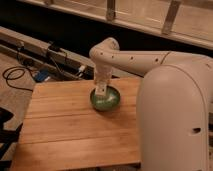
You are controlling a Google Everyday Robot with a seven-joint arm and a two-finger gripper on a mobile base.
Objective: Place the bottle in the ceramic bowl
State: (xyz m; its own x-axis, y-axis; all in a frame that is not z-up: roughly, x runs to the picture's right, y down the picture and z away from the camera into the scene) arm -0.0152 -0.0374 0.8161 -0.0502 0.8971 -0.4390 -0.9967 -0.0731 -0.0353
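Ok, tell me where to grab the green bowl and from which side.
Probably the rim of the ceramic bowl, at its near edge, coming straight down. It is round, shallow and upright on the wooden table, so the thin rim is the only pinchable part. The end effector hangs over the bowl's far-left side, crowding that edge.

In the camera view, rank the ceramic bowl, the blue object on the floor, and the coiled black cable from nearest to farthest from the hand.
The hand hangs directly over the bowl, at the table's far edge.
1. Ceramic bowl: right beneath the hand.
2. Blue object: on the floor, off the table's far-left corner.
3. Coiled black cable: farthest left on the floor.
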